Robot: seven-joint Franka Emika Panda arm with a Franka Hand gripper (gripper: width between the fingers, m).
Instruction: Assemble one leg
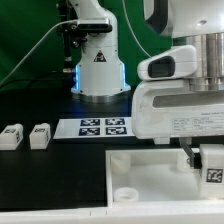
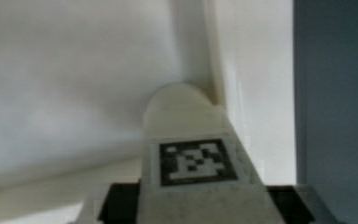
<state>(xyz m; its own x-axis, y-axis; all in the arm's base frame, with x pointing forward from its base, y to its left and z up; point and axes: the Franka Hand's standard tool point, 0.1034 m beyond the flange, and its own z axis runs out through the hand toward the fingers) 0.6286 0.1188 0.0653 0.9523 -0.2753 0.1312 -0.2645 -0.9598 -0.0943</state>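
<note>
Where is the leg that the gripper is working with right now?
The leg sits at the exterior view's right edge, between the gripper's fingers, just above the white panel. In the wrist view it stands over the panel.

Leg [image 2: 194, 150] base cut off by frame edge, fingers [image 1: 190, 150] mostly hidden

My arm [image 1: 185, 75] — white moulded shells, rounded and glossy, with a pale grey band where one link meets the next. My base [image 1: 99, 65] is a white tapered column on the black table, carrying a small dark maker's mark on its front and a strip of blue light glowing up each side. Black joint housing above it, with black cables [image 1: 45, 45] trailing off behind against the green backdrop. My hand block [image 1: 180, 115] — boxy, white, faint grey lettering on its face. Below it, one dark finger [image 1: 193, 150], slim and straight.
</note>
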